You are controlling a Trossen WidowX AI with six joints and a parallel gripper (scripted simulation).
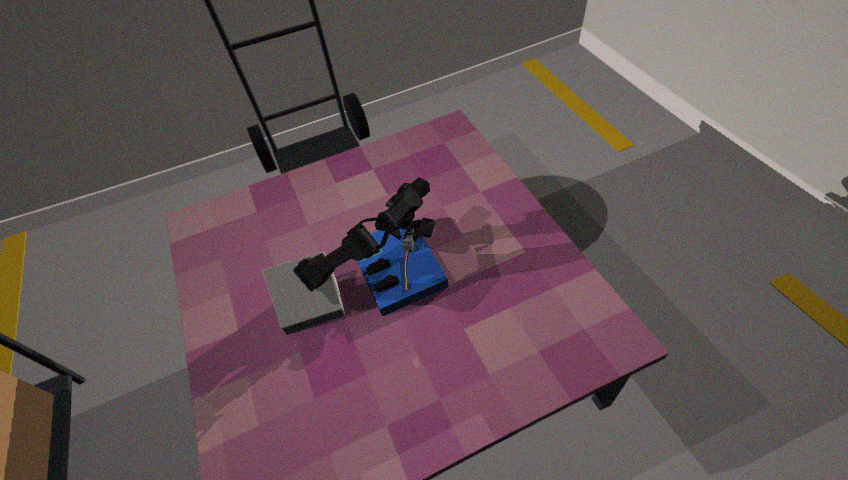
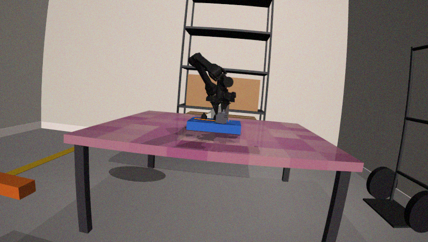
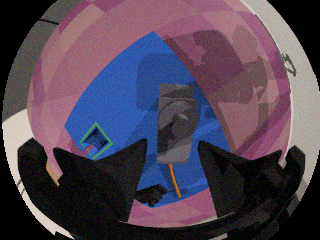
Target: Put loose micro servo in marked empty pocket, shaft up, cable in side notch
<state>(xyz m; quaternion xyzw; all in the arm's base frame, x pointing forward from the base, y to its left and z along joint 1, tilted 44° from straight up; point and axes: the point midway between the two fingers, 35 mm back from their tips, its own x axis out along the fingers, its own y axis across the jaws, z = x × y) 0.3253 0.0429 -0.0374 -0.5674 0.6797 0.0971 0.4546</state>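
Observation:
The grey loose micro servo (image 1: 408, 242) (image 2: 221, 117) (image 3: 177, 125) stands on the blue deck (image 1: 427, 270) (image 2: 213, 128) (image 3: 115, 107), away from the pocket, its round shaft side facing up toward the wrist camera. Its orange cable (image 1: 406, 270) (image 2: 204, 119) (image 3: 173, 179) trails across the deck. The green outline (image 3: 104, 133) marks the empty pocket, to the left in the wrist view; the arm mostly hides it in the top view. My gripper (image 2: 220, 112) (image 3: 173, 144) is open, partly narrowed, with its fingers on either side of the servo. A gap shows at the left finger; contact at the right is unclear.
Two black servos (image 1: 379, 265) (image 1: 385, 283) sit in the deck beside the cable. A pale grey block (image 1: 303, 303) under the arm's base stands beside the deck. The pink checkered table (image 1: 428, 350) (image 2: 125, 131) carries both.

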